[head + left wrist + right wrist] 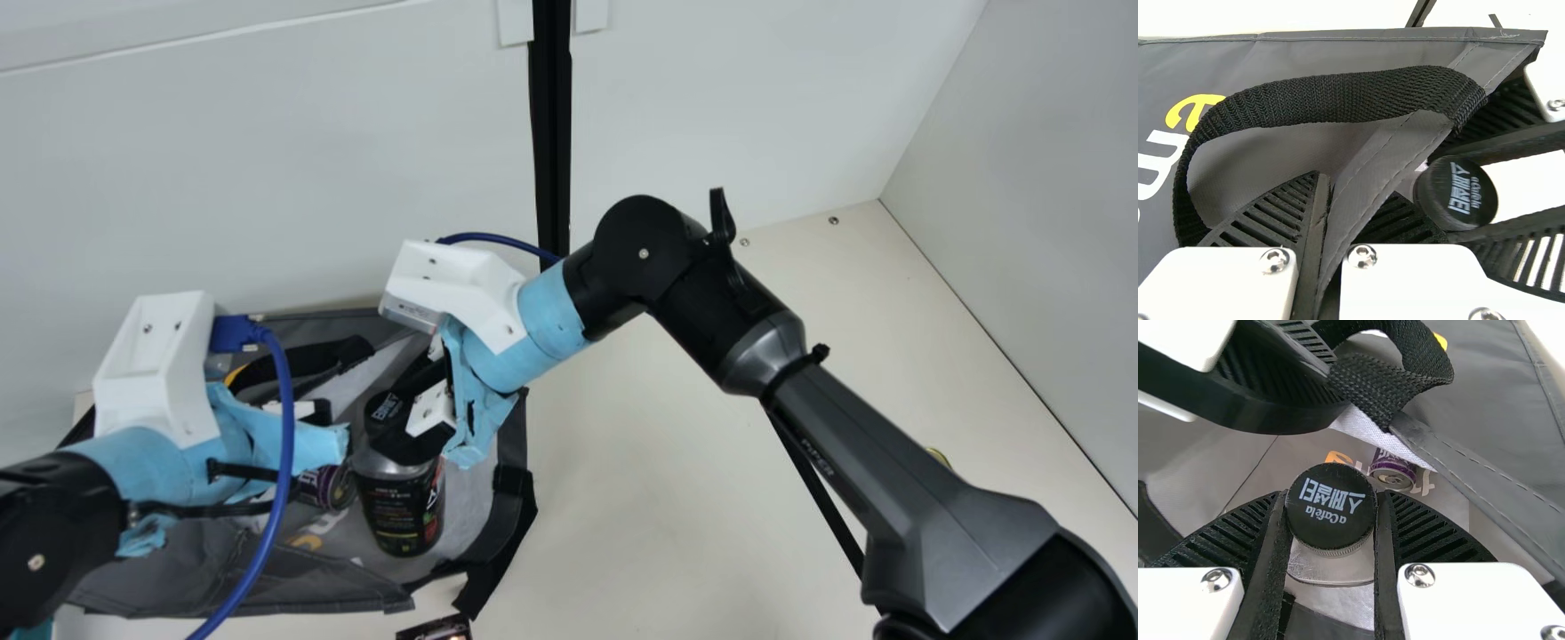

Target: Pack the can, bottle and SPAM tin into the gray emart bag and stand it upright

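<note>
In the main view my left gripper point(313, 412) is over the gray bag point(333, 578). The left wrist view shows that gripper point(1353, 200) closed on the edge of the bag point(1385, 143), beside its black handle. My right gripper point(411, 425) holds the dark bottle point(400, 511) by its black cap above the pale lining. From the right wrist, the gripper point(1333, 499) has the bottle's cap point(1331, 508) between its ribbed fingers. Left of the bottle, the purple can point(329, 486) lies in the bag, partly covered by my left arm; its end faces the right wrist camera point(1393, 472).
A small dark printed object point(436, 629) is at the main view's bottom edge, just outside the bag. The bag's black strap point(498, 551) hangs over its right side. White walls stand behind, and cream table point(640, 498) extends to the right.
</note>
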`<action>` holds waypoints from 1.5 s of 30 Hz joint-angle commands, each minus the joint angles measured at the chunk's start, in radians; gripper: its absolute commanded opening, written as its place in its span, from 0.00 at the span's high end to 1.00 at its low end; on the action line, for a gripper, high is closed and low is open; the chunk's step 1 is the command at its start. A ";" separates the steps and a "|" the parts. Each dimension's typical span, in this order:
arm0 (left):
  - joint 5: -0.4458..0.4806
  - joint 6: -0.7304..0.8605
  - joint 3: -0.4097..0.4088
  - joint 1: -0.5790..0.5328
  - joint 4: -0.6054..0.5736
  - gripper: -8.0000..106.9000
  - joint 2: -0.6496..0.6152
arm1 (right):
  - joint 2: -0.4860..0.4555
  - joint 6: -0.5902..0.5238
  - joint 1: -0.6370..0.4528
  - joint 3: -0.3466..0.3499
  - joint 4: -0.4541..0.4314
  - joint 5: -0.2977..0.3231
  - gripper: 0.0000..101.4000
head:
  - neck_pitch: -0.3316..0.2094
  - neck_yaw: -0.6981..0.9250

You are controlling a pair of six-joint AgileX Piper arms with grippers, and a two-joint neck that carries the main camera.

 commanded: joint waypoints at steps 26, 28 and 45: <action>0.000 0.000 0.000 0.000 0.000 1.00 0.000 | 0.083 0.035 0.034 -0.094 -0.044 0.000 0.77 | -0.023 -0.001; 0.000 0.000 0.000 0.000 0.000 1.00 0.000 | 0.084 0.035 0.034 -0.096 -0.045 0.000 0.70 | -0.023 -0.001; 0.000 0.000 0.000 0.000 0.000 1.00 0.000 | 0.077 0.029 0.033 -0.096 -0.054 0.000 0.14 | -0.023 -0.001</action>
